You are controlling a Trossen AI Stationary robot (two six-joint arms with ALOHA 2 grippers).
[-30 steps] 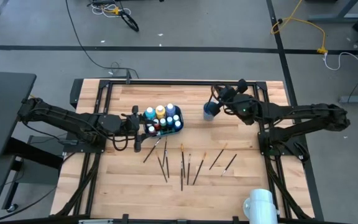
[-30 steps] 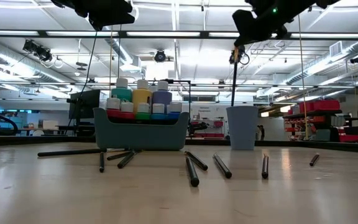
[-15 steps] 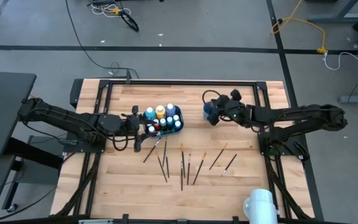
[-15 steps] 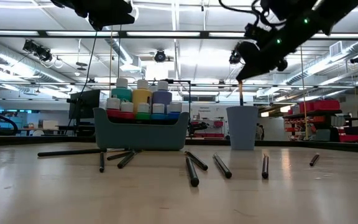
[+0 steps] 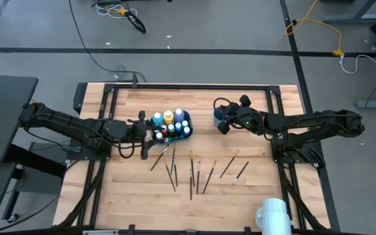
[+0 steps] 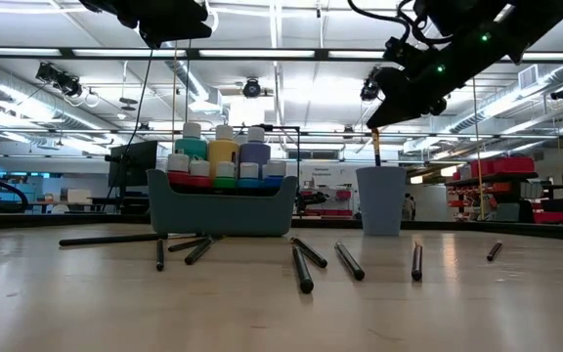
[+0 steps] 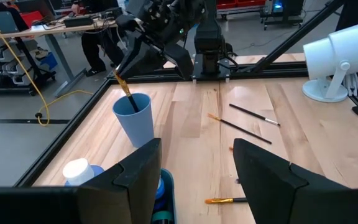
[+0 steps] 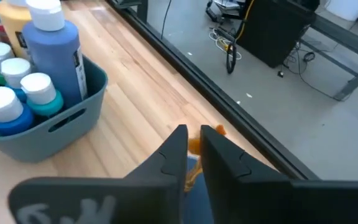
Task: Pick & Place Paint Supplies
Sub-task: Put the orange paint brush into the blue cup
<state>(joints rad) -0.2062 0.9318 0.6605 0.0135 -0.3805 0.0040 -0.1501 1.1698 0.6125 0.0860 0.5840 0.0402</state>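
Right gripper (image 8: 193, 142) over blue cup (image 7: 134, 117), fingers narrowly parted around paintbrush (image 7: 125, 92) standing in cup.

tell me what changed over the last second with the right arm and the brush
The right gripper came down over the blue cup, lowering the paintbrush so its tip now sits inside the cup. Its fingers are just starting to part, with the brush between them. The left gripper, the teal bin of bottles and the loose brushes on the table stayed put.
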